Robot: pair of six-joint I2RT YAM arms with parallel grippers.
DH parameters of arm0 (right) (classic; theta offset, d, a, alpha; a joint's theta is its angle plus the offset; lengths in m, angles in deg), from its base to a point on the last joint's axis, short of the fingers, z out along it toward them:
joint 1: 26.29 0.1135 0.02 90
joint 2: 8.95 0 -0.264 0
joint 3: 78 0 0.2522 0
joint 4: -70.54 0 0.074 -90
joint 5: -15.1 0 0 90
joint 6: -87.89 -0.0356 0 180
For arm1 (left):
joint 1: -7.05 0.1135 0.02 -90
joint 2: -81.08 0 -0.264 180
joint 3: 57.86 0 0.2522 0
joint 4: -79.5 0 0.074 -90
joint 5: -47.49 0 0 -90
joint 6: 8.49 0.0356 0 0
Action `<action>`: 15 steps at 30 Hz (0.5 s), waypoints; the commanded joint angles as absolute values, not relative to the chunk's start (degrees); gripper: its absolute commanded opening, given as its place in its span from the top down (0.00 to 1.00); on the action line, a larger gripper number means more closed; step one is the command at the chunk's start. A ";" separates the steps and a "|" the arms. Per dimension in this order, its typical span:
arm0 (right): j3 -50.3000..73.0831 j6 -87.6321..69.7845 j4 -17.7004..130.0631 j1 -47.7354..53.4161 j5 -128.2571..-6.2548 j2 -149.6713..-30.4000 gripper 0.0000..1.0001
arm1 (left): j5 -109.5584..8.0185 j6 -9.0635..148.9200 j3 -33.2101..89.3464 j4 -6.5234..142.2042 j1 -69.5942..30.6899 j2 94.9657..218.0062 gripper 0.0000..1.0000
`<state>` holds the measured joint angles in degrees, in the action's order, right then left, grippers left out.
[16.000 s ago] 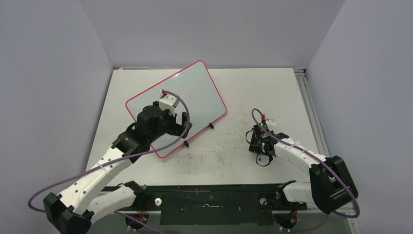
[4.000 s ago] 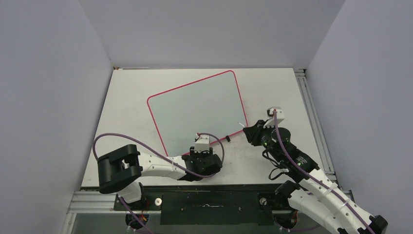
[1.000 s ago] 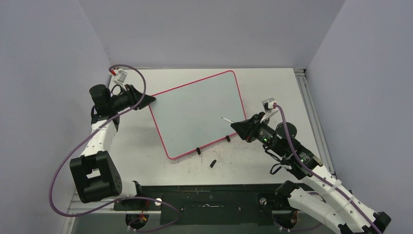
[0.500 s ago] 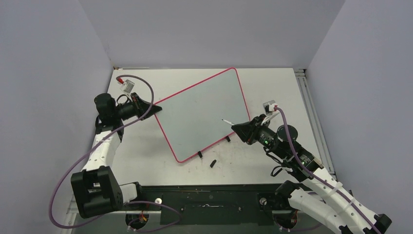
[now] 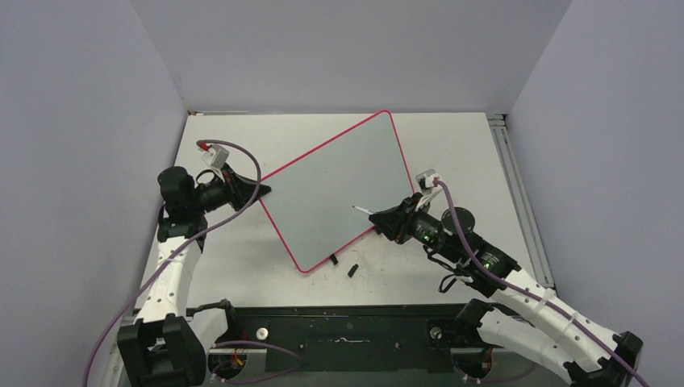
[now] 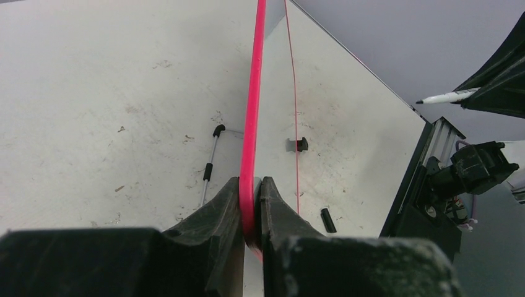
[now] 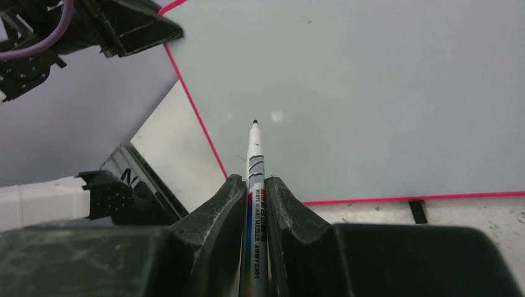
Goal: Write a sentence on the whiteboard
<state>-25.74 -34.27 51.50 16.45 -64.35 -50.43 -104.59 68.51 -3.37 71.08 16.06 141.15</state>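
The whiteboard (image 5: 339, 185), white with a thin pink-red rim, stands tilted up off the table. My left gripper (image 5: 260, 190) is shut on the rim at its left corner. The left wrist view has the rim (image 6: 254, 93) edge-on between the pinching fingers (image 6: 223, 204) of that gripper (image 6: 252, 185). Shut on a white marker (image 7: 255, 161), my right gripper (image 7: 254, 182) holds the uncapped black tip well clear of the board's face (image 7: 371, 93). From above, the marker (image 5: 363, 211) sticks out of the right gripper (image 5: 379, 218) over the board's lower part. The face is blank; the sentence is not in view.
A small black marker cap (image 5: 352, 270) lies on the scuffed table just in front of the board's lower edge. One black foot (image 5: 332, 259) of the board is close by. A metal rail (image 5: 516, 193) runs along the table's right side.
My left gripper has shut on the board's left corner and swung it inward, turning and tilting the board. My right gripper has moved left with the marker, closer to the face.
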 commanded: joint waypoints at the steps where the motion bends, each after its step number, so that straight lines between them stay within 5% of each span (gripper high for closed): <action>1: -25.28 -32.65 61.97 24.00 -69.92 -53.22 0.95 | -102.02 78.25 -5.78 65.84 14.05 138.69 1.00; 15: -21.71 -22.71 84.37 37.02 -81.21 -71.63 0.95 | -98.64 81.24 -4.44 59.53 12.58 137.59 1.00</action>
<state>-25.24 -26.08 73.29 36.34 -78.21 -68.20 -100.55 72.64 -3.70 67.12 13.75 136.59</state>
